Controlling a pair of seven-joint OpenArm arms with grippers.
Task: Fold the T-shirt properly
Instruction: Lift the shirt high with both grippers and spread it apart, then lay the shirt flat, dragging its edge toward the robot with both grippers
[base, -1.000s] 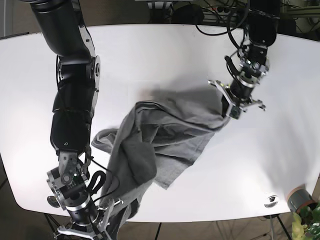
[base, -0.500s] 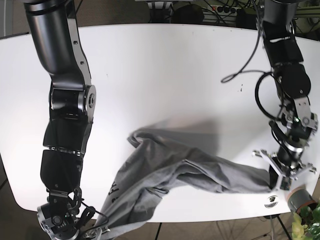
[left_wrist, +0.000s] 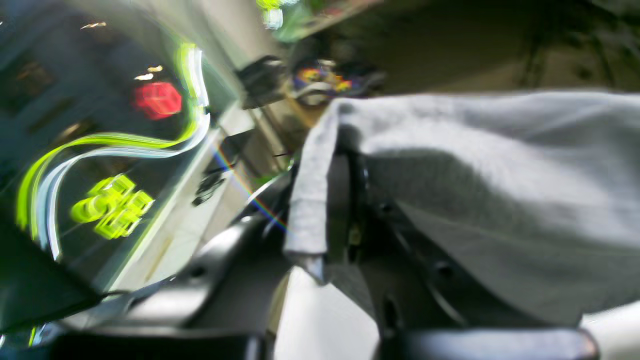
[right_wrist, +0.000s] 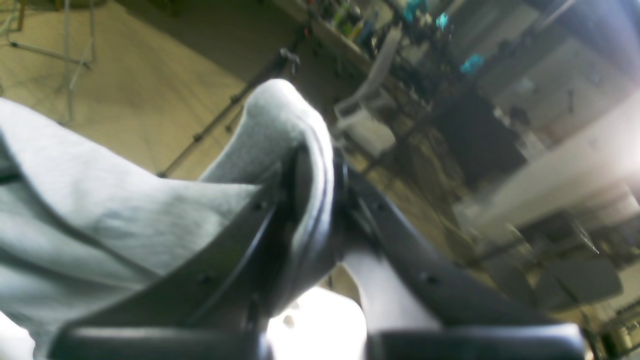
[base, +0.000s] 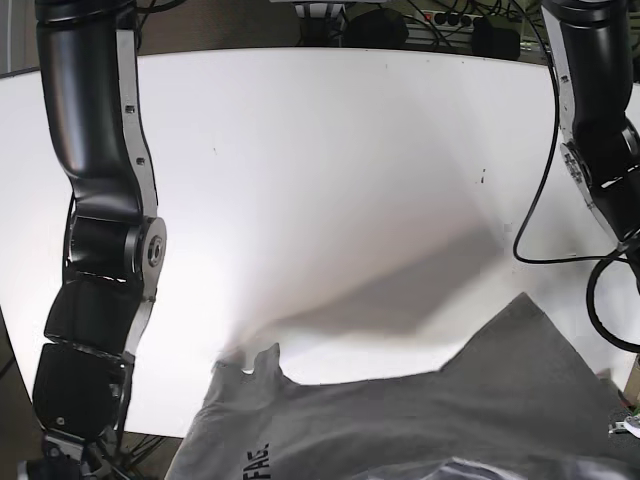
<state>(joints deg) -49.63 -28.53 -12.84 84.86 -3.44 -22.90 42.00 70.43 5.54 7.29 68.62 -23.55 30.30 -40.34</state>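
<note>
Left gripper: jaws closed down on a hemmed edge of the T-shirt; grey cloth drapes away over the right finger.
Right gripper: jaws pinched together on a fold of the same grey cloth, which wraps over the fingertips.
T-shirt: in the base view it is stretched across the lower frame, held up in the air above the table; dark lettering shows near its left side.
Arms: right arm runs down the base view's left, left arm down its right; both grippers are out of that frame.
</note>
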